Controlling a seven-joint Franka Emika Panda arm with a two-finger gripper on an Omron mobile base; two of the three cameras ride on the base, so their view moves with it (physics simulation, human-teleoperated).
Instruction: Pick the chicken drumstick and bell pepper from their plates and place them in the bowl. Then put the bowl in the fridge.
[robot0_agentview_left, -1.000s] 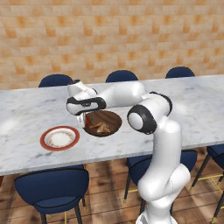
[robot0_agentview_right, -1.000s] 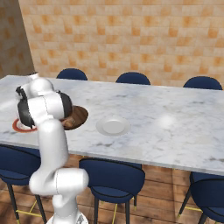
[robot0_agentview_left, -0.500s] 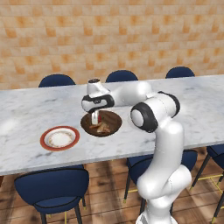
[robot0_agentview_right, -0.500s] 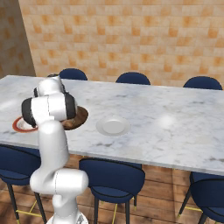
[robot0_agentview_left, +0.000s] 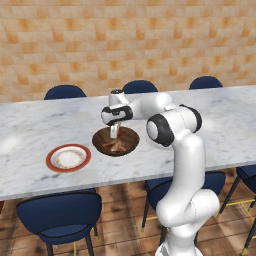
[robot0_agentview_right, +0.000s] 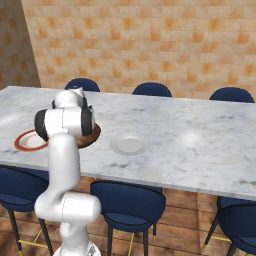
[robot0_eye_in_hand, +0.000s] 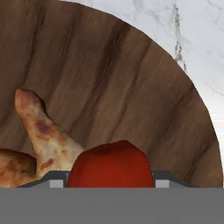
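Observation:
My gripper (robot0_agentview_left: 114, 135) points down over the wooden bowl (robot0_agentview_left: 129, 140) and is shut on the red bell pepper (robot0_agentview_left: 114, 131). In the hand view the bell pepper (robot0_eye_in_hand: 109, 168) sits between the jaws just above the bowl's grained inside (robot0_eye_in_hand: 109, 78). The golden-brown chicken drumstick (robot0_eye_in_hand: 43, 135) lies in the bowl beside it, also seen as the drumstick (robot0_agentview_left: 118, 146) in the left base view. The red-rimmed plate (robot0_agentview_left: 68, 158) lies left of the bowl. The plain white plate (robot0_agentview_right: 129, 144) lies right of the bowl (robot0_agentview_right: 94, 133), which my arm partly hides there.
The long marble table (robot0_agentview_left: 35, 130) runs across both base views, with blue chairs (robot0_agentview_left: 65, 215) along its near and far sides. An orange brick wall (robot0_agentview_left: 125, 40) stands behind. The table's near edge is close to the bowl.
The hand has swung a little to the right and turned to point down over the bowl's middle, with the pepper in it. Bowl and plates have not moved.

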